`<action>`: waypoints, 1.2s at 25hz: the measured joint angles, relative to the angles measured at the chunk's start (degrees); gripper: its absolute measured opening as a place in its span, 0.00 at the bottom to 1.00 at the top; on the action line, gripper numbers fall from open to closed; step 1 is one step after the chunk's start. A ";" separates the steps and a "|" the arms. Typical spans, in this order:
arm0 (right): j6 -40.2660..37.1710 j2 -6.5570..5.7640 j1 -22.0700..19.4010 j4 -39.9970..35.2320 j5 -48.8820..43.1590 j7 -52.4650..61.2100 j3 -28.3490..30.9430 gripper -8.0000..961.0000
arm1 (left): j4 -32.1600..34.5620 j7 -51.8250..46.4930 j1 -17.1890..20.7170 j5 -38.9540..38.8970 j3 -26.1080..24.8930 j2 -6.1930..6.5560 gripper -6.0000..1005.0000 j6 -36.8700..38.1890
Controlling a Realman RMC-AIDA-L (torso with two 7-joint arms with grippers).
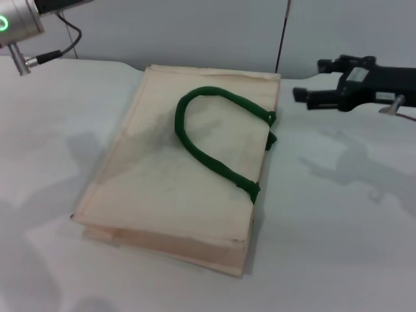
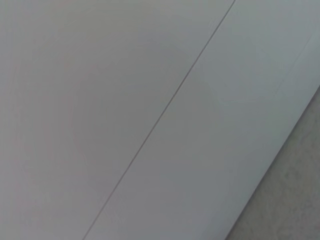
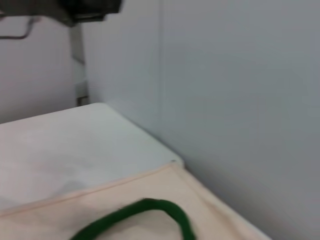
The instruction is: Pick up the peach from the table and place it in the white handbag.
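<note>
The white handbag [image 1: 175, 175] lies flat on the white table [image 1: 338, 214], its dark green handles [image 1: 201, 140] looped on top. It also shows in the right wrist view [image 3: 150, 220], with a green handle [image 3: 145, 210]. No peach is in view in any frame. My right gripper [image 1: 309, 79] hangs above the table at the back right, just right of the bag's far corner, with its jaws apart and nothing between them. Only the silver wrist of my left arm [image 1: 16, 23] shows, at the far left; its gripper is out of view.
A grey wall [image 1: 195, 32] rises right behind the table's far edge, with a dark vertical seam [image 1: 283, 32]. A black cable [image 1: 68, 42] hangs by the left arm. The left wrist view shows the wall panels [image 2: 125, 100] and a speckled grey surface beyond their edge.
</note>
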 joint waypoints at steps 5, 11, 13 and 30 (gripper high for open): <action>-2.38 0.11 -2.28 1.15 5.46 -3.38 3.45 0.95 | -0.03 4.58 1.53 -2.63 -0.08 -0.98 0.61 -0.91; -3.78 0.19 -7.29 6.80 23.48 -17.50 3.60 0.95 | -0.03 14.42 5.15 -9.29 -0.09 -3.78 0.71 -2.89; -3.82 0.22 -8.64 11.43 31.58 -27.32 3.74 0.95 | 0.04 18.41 6.63 -11.81 -0.15 -4.59 0.71 -4.19; -5.36 0.38 -9.47 33.23 62.16 -65.66 8.76 0.95 | 20.20 59.12 15.84 -27.46 -0.67 -5.03 0.71 -19.14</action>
